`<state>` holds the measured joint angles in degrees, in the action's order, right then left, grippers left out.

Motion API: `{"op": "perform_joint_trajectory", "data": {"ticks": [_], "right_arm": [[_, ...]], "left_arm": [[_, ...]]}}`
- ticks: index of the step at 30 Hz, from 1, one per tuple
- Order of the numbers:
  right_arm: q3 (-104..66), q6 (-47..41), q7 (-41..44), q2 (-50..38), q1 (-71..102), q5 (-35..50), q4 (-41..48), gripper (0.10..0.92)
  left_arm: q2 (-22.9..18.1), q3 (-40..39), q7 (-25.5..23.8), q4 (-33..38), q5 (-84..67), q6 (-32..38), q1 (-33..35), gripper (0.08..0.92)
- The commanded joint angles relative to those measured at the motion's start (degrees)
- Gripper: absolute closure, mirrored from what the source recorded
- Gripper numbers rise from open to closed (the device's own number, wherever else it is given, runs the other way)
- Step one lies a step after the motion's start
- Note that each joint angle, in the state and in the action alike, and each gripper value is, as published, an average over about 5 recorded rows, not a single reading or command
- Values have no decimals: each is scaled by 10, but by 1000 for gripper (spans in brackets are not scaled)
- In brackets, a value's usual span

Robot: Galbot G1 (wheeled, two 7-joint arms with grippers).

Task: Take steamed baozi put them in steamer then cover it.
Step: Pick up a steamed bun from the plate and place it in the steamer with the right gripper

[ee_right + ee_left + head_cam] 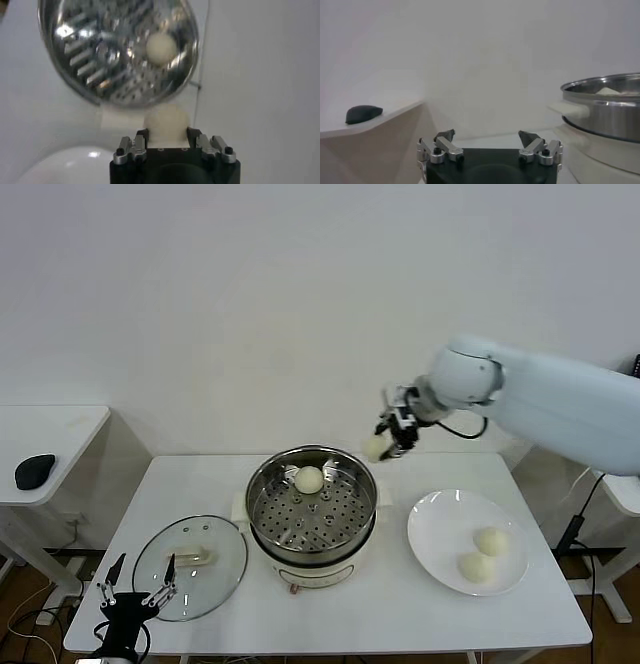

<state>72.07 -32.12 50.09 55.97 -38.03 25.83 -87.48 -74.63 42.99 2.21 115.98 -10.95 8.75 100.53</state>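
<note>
Sitting mid-tabletop: shiny round steel steamer, one cream-white baozi inside. Clear glass cover off, beside it. Two buns on white plate. Right pincer pinching second baozi above rim. Left pincer spread, idle.

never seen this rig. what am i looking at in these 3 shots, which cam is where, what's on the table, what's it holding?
It is a two-armed robot at a white table. The wide shot comes from a camera on its head; the other two come from cameras on each wrist, looking past the fingers.

On the table: a steel steamer with one steamed baozi already inside, its glass cover lying flat to the robot's left, and a white plate with two more buns.

The right gripper is shut on a fourth bun, held in the air near the steamer's far right rim.

The left gripper is open and empty, waiting above the table's front left corner.
</note>
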Motion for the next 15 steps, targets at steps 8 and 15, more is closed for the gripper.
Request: {"op": "perform_joint_trajectory", "data": {"ticks": [8, 15], "right_arm": [[13, -92, -61, 211, 89, 69, 119, 525], [12, -95, -86, 250, 120, 68, 167, 523]], "left_arm": [[1, 17, -3, -1, -3, 3, -5, 177], [-2, 16, -4, -5, -3, 8, -6, 177]]}}
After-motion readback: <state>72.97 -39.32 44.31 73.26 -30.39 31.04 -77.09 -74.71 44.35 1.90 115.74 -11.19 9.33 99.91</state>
